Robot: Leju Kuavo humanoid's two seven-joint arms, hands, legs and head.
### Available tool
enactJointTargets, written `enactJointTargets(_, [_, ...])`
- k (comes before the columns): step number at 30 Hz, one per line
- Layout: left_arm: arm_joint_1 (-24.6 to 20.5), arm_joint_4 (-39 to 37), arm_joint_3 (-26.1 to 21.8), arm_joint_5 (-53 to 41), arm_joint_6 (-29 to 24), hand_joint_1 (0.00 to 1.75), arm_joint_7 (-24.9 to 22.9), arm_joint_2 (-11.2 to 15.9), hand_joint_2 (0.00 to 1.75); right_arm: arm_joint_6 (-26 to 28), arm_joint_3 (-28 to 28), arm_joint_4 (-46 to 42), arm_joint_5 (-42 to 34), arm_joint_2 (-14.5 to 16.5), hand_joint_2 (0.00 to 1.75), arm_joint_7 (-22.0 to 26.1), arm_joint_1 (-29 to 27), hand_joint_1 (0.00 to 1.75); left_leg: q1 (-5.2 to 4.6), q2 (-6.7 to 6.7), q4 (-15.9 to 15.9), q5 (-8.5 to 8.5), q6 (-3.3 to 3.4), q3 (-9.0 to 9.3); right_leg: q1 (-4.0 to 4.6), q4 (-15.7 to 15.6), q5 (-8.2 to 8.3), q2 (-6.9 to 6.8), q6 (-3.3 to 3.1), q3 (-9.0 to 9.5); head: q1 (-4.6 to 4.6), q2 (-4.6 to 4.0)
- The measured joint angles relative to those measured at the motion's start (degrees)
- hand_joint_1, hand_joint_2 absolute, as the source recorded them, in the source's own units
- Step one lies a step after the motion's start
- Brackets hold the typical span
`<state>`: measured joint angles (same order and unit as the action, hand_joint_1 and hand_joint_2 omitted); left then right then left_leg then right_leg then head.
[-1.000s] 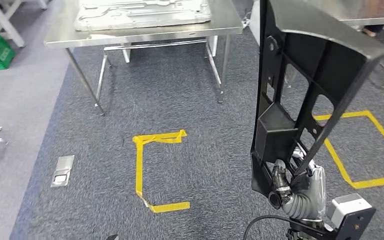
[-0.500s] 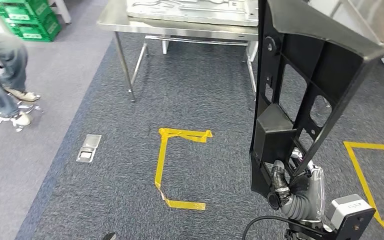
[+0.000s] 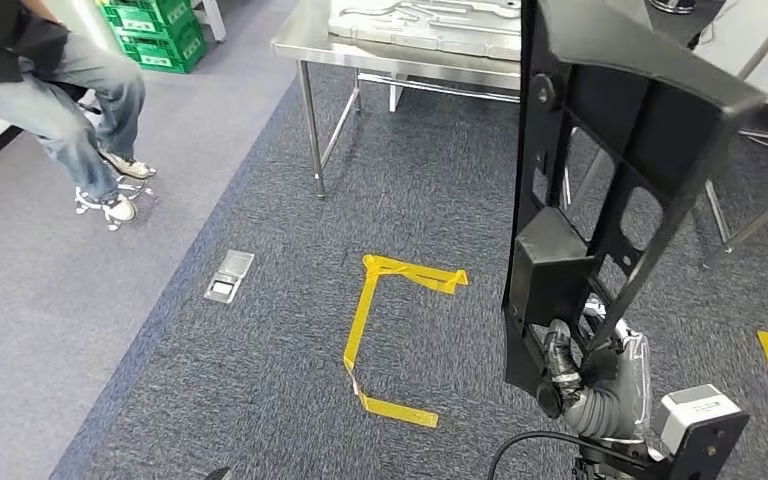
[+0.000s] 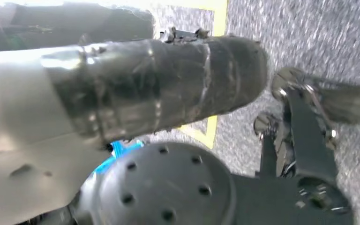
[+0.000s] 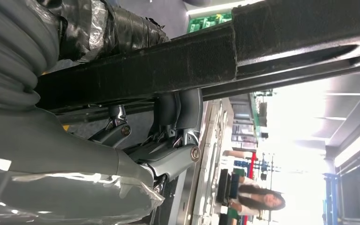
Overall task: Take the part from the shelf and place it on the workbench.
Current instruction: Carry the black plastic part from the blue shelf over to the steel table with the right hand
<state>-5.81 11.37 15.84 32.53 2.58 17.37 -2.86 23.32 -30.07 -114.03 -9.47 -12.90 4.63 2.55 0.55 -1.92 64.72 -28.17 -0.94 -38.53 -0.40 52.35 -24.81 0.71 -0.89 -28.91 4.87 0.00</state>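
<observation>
Part (image 3: 600, 170) black, ribbed, upright, in right hand (image 3: 600, 385)

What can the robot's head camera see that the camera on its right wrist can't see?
Head view: the whole black part standing upright, a metal workbench ahead, yellow floor tape, green crates and a seated person's legs.

Right wrist view: a close look at the fingers wrapped under the part's bar, and a person far off in a bright room.

Both show the right hand gripping the part.
</observation>
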Motion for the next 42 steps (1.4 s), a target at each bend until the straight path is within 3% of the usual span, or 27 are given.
enactJointTargets(2, [-0.11,0.0,0.01,0.07,0.03,0.0,-0.09,0.5,0.0,0.15,-0.05,0.03,-0.43,0.0,1.75,-0.09,-0.27,1.75,0.45,1.17,6.49,-2.87,-0.58,-2.46,-0.11,0.09,0.07,-1.03,0.01,-0.16,0.09,0.0])
enactJointTargets(3, [-0.09,0.0,0.01,0.08,0.04,0.0,-0.13,0.78,0.0,0.22,-0.09,0.04,-0.83,0.0,1.75,-0.13,-0.4,1.75,0.71,1.33,7.32,-2.84,-0.94,-2.49,-0.25,0.25,0.02,-1.46,0.14,-0.27,0.1,0.0])
enactJointTargets(4, [-0.05,0.0,0.01,0.09,0.04,0.0,-0.14,1.0,0.0,0.31,-0.13,0.05,-1.27,0.01,1.75,-0.14,-0.46,1.75,0.97,1.47,5.79,-1.79,-1.34,-1.33,-0.45,0.55,-0.09,-1.76,0.38,-0.42,0.11,0.0])
enactJointTargets(6, [-0.05,0.0,0.02,0.12,0.02,0.0,-0.14,1.33,0.0,0.46,-0.16,0.06,-1.84,0.0,1.75,-0.13,-0.5,1.75,1.52,1.83,-1.45,0.86,-2.19,3.14,-0.83,1.66,-0.64,-2.13,1.27,-0.9,0.17,0.0])
enactJointTargets(7, [-0.11,0.01,0.04,0.14,0.02,0.0,-0.15,1.41,0.0,0.55,-0.15,0.05,-1.95,-0.02,1.75,-0.11,-0.49,1.75,1.7,1.76,-4.53,1.54,-2.16,4.94,-0.88,2.35,-1.03,-2.22,1.81,-1.19,0.21,0.0])
enactJointTargets(8, [-0.17,0.01,0.07,0.16,0.02,0.0,-0.16,1.45,0.0,0.61,-0.16,0.03,-1.98,-0.04,1.75,-0.07,-0.51,1.75,1.76,1.65,-6.34,1.63,-1.85,5.94,-0.86,2.79,-1.36,-2.28,2.3,-1.39,0.18,0.0])
enactJointTargets(10, [-0.19,0.01,0.25,0.2,0.04,0.0,-0.17,1.46,0.0,0.78,-0.21,0.01,-2.03,-0.1,1.75,0.02,-0.58,1.75,1.7,1.24,-6.79,1.3,-0.48,6.01,-0.81,3.36,-1.31,-2.25,3.2,-1.43,0.1,0.0])
enactJointTargets(12, [-0.15,0.0,0.5,0.23,0.04,0.0,-0.1,1.24,0.0,0.94,-0.26,0.01,-2.12,-0.31,1.75,0.07,-0.69,1.75,1.69,1.2,-6.79,1.36,0.57,6.06,-0.98,4.24,-1.39,-2.05,3.8,-1.66,-0.05,0.0])
enactJointTargets(13, [-0.16,0.0,0.61,0.23,0.04,0.0,-0.06,0.99,0.0,1.01,-0.27,0.0,-2.15,-0.44,1.75,0.07,-0.72,1.75,1.67,1.16,-6.8,1.42,0.95,6.13,-1.04,5.83,-2.34,-1.85,3.93,-2.47,-0.14,0.0])
enactJointTargets(16, [-0.14,0.0,0.76,0.24,0.02,0.0,-0.01,0.09,0.0,1.1,-0.28,0.0,-2.16,-0.8,1.75,0.07,-0.94,1.75,1.35,1.02,-6.81,1.43,1.56,6.11,-1.09,16.52,-7.5,-1.39,4.11,-8.03,-0.28,0.0])
enactJointTargets(17, [-0.12,0.0,0.77,0.24,0.03,0.0,-0.01,-0.13,0.0,1.14,-0.29,0.01,-2.16,-0.9,1.75,0.07,-1.08,1.75,1.17,0.96,-6.81,1.36,1.67,6.13,-1.08,19.62,-8.58,-1.35,4.08,-9.83,-0.28,0.0])
enactJointTargets(18, [-0.09,0.0,0.78,0.23,0.04,0.0,-0.01,-0.29,0.0,1.17,-0.29,0.01,-2.16,-1.0,1.75,0.07,-1.21,1.75,0.98,0.87,-6.81,1.28,1.76,6.21,-1.04,20.96,-8.66,-1.32,3.9,-10.84,-0.28,0.0])
enactJointTargets(19, [-0.09,0.0,0.78,0.23,0.05,0.0,-0.01,-0.39,0.0,1.2,-0.29,0.01,-2.17,-1.08,1.75,0.07,-1.29,1.75,0.79,0.74,-6.81,1.18,1.8,6.34,-0.94,19.86,-7.58,-1.29,3.56,-10.69,-0.28,0.0])
enactJointTargets(21, [-0.12,0.0,0.8,0.22,0.08,0.0,-0.02,-0.46,0.0,1.24,-0.29,-0.01,-2.17,-1.24,1.75,0.07,-1.31,1.75,0.52,0.53,-6.84,0.95,1.82,6.75,-0.36,12.38,-3.21,-1.25,2.12,-7.69,-0.27,0.0])
enactJointTargets(22, [-0.13,0.0,0.82,0.23,0.11,0.0,-0.03,-0.46,0.0,1.26,-0.29,-0.02,-2.17,-1.31,1.75,0.07,-1.29,1.75,0.41,0.42,-6.9,0.82,1.73,6.93,0.06,8.6,-1.87,-1.26,1.38,-6.11,-0.26,0.0])
enactJointTargets(24, [-0.13,0.0,0.85,0.23,0.16,0.0,-0.03,-0.5,0.0,1.27,-0.29,-0.07,-2.16,-1.39,1.75,0.08,-1.27,1.75,0.44,0.29,-7.08,0.89,1.2,7.14,0.78,4.14,-1.25,-1.11,0.37,-4.35,-0.29,0.0])
enactJointTargets(25, [-0.09,0.0,0.85,0.23,0.18,0.0,-0.04,-0.51,0.0,1.27,-0.3,-0.1,-2.17,-1.4,1.75,0.08,-1.28,1.75,0.41,0.29,-7.06,1.21,0.77,7.26,0.91,3.52,-1.49,-1.05,0.25,-4.07,-0.3,0.0])
enactJointTargets(27, [-0.03,0.0,0.86,0.23,0.19,0.0,-0.03,-0.53,0.0,1.28,-0.32,-0.17,-2.17,-1.42,1.75,0.09,-1.31,1.75,0.4,0.54,-6.49,1.45,0.09,7.59,0.78,2.09,-0.41,-1.03,-0.04,-2.74,-0.26,0.0])
enactJointTargets(30, [-0.14,0.0,0.86,0.24,0.21,0.0,-0.04,-0.37,0.0,1.29,-0.34,-0.17,-2.17,-1.42,1.75,0.09,-1.25,1.75,0.35,1.11,-3.05,-0.99,-0.28,6.41,0.48,1.13,-0.05,-1.29,-0.26,-1.05,-0.18,0.0])
enactJointTargets(33, [-0.1,0.0,0.88,0.25,0.26,0.0,-0.06,0.22,0.0,1.36,-0.39,-0.12,-2.19,-1.4,1.75,0.06,-1.3,1.75,0.4,1.19,5.67,-4.98,-0.65,1.09,0.49,1.14,-0.57,-1.37,-0.48,-0.63,-0.13,0.0])
enactJointTargets(34, [0.0,0.0,0.88,0.25,0.25,0.0,-0.06,0.43,0.0,1.41,-0.4,-0.1,-2.2,-1.4,1.75,0.05,-1.37,1.75,0.45,1.2,7.4,-5.23,-0.83,-0.31,0.47,1.17,-0.82,-1.35,-0.45,-0.44,-0.13,0.0])
enactJointTargets(35, [0.11,0.0,0.89,0.26,0.25,0.0,-0.05,0.58,0.0,1.45,-0.42,-0.09,-2.2,-1.4,1.75,0.05,-1.41,1.75,0.53,1.23,6.81,-4.13,-0.99,-0.57,0.42,1.2,-1.1,-1.29,-0.35,-0.15,-0.12,0.0])
enactJointTargets(36, [0.18,0.0,0.9,0.26,0.25,0.0,-0.04,0.69,0.0,1.48,-0.42,-0.08,-2.2,-1.39,1.75,0.05,-1.46,1.75,0.64,1.29,4.13,-1.93,-1.13,0.24,0.34,1.25,-1.44,-1.24,-0.18,0.29,-0.1,0.0])
enactJointTargets(38, [0.23,0.0,0.91,0.26,0.25,0.0,-0.08,0.78,0.0,1.5,-0.42,-0.08,-2.2,-1.39,1.75,0.05,-1.51,1.75,0.79,1.57,-3.47,2.42,-1.32,3.06,0.27,1.46,-2.31,-1.22,0.43,1.2,-0.09,0.0])
enactJointTargets(40, [0.18,0.0,0.91,0.26,0.27,0.0,-0.18,0.8,0.0,1.53,-0.44,-0.04,-2.22,-1.39,1.75,0.03,-1.5,1.75,0.73,1.83,-7.31,3.31,-0.66,4.12,0.41,1.78,-3.1,-1.26,1.14,1.42,-0.13,0.0])
enactJointTargets(42, [0.22,0.0,0.91,0.26,0.27,0.0,-0.16,0.8,0.0,1.55,-0.46,-0.01,-2.26,-1.42,1.75,0.01,-1.54,1.75,0.7,1.84,-7.49,2.67,0.61,4.26,0.48,2.29,-3.56,-1.27,1.75,1.46,-0.18,0.0])
